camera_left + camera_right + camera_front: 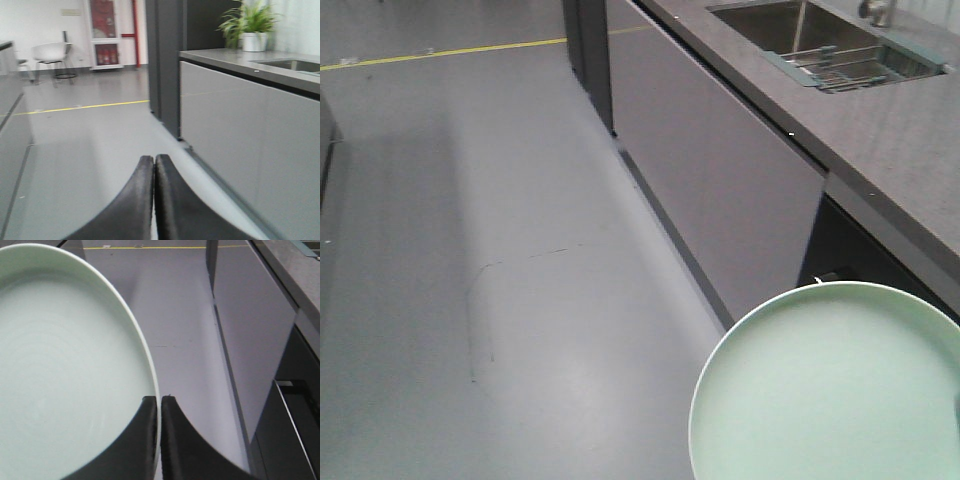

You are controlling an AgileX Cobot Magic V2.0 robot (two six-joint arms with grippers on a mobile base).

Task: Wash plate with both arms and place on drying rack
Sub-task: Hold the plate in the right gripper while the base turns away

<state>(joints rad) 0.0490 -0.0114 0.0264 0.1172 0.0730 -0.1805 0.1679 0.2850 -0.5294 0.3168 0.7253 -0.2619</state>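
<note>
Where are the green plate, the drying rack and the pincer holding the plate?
plate (pixel 830 390), front view, middle of its pale green face.
drying rack (pixel 853 68), front view, on its steel bars.
right pincer (pixel 160 400), right wrist view, between its tips gripping the plate's rim.

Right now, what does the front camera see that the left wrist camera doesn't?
Only the front view shows the plate and the rack. Only the left wrist view shows the left arm's black jaws, pressed shut with nothing between them, plus a plant and a white chair. Both show the grey floor, its yellow line and the counter.
</note>
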